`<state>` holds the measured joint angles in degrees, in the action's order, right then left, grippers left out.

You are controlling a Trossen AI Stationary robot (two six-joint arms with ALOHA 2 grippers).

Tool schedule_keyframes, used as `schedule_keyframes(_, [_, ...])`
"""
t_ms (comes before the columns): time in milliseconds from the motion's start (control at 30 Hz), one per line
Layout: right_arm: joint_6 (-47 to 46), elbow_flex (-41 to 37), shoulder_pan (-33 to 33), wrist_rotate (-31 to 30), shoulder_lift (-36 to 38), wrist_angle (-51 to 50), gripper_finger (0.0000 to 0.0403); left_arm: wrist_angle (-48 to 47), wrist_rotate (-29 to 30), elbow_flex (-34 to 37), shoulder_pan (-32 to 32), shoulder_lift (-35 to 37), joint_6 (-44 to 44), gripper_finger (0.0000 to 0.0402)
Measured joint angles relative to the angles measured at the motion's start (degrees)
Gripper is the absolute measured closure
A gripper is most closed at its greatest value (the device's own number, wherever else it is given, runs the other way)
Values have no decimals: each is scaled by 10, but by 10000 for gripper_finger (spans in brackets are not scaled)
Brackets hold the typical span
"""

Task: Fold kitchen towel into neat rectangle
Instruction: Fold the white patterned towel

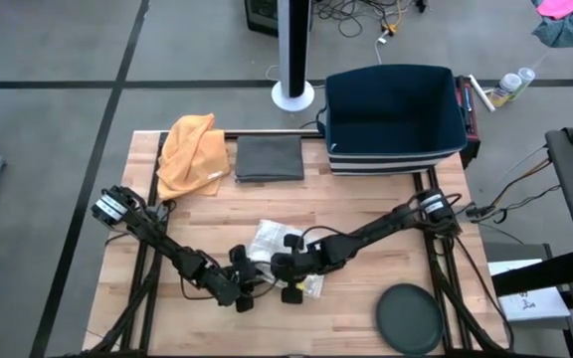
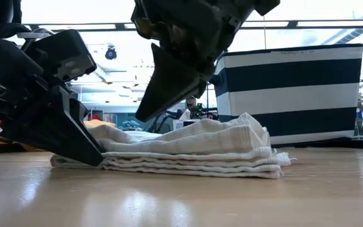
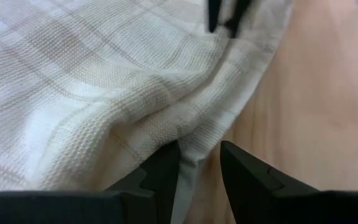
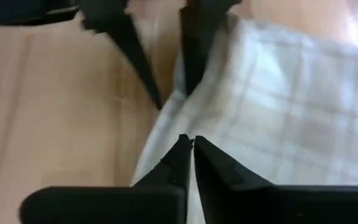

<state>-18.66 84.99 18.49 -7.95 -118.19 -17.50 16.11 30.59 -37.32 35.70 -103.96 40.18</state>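
High view shows the white waffle-weave kitchen towel with faint tan checks [image 1: 272,242] lying in the lower middle of the frame on the pale wooden table [image 1: 386,199], already doubled into a small stack. The left gripper [image 1: 246,293] sits at the stack's lower left edge, the right gripper [image 1: 285,268] just beside it, over the cloth.

In the left wrist view the left jaws stand partly apart astride the towel's edge, cloth between them; whether they truly pinch it I cannot tell. In the right wrist view the right fingertips [image 4: 185,144] are closed tip to tip above the hem, and no fabric seems caught there, though the angle is poor.

To finish this fold well, I would judge both grippers should catch the same layers, lift only slightly, carry the edge squarely across, and lay it flush so the layers stay aligned.
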Motion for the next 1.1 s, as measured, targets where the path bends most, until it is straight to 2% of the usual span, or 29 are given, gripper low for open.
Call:
schedule_keyframes(233, [-19,-8,10,-16,-15,-7,309,14,-14,0,0,-1,-5,287])
schedule_keyframes(300, [-30,-10,12,-46,-16,-31,295,13,-14,0,0,-1,-6,287])
schedule_keyframes(433, [-41,-14,11,-124,-20,-55,285,9,-26,0,1,1,-39,287])
schedule_keyframes(667, [-7,-14,1,-131,-20,-52,290,10,-7,4,18,39,-165,276])
schedule_keyframes(733, [-2,-14,-1,-131,-19,-55,293,44,-24,6,16,46,-170,266])
schedule_keyframes(867, [-2,-14,-1,-130,-17,-60,299,173,-75,38,14,39,-172,245])
schedule_keyframes(967, [-2,-14,0,-130,-16,-58,302,272,-76,52,15,16,-180,237])
schedule_keyframes(1100, [-2,-14,1,-130,-16,-52,298,325,-62,46,8,-42,-229,239])
